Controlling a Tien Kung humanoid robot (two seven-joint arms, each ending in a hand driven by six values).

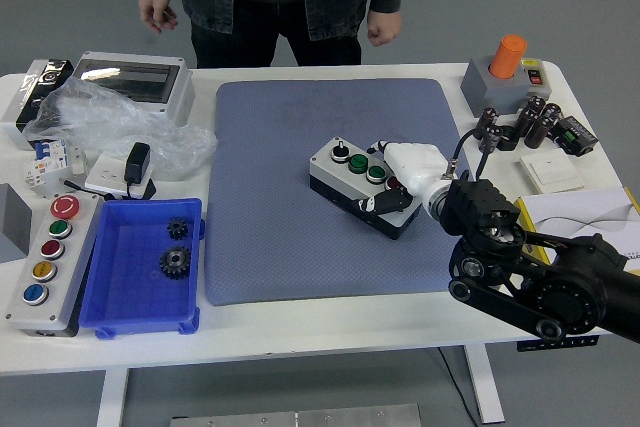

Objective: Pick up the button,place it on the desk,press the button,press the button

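Observation:
A grey button box (352,176) with a black knob, two green buttons and a red one lies tilted on the blue mat (280,217). My right hand (403,179) is shut on the button box at its right end, white fingers (412,160) over the top by the red button and a dark thumb along its front side. The black right arm (540,282) comes in from the lower right. My left arm is out of view.
A person stands at the far side, hands (158,15) hanging free. A blue bin (105,287) with gears and a second button panel (50,259) sit at the left. A clear-lid box (135,82), plastic bag (115,127), orange-button box (505,72) and capacitors (525,122) ring the mat.

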